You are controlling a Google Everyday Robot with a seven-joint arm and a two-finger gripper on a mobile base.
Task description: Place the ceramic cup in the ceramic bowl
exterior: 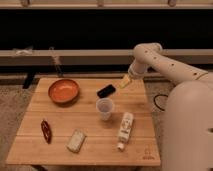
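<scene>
Our wide-open hand (106,91) hovered at 12 o'clock of the one ceramic cup (104,108); one ceramic bowl (63,90) sat at 10, one white bottle (125,128) at 4.

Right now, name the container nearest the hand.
The small whitish tapered ceramic cup, right beside the hand over the wooden table; the round orange-red bowl and white bottle sit farther.

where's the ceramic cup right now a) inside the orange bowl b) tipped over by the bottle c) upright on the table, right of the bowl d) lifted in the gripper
c: the ceramic cup stands upright on the table, right of the ceramic bowl; the gripper is just behind it, not holding it.
</scene>
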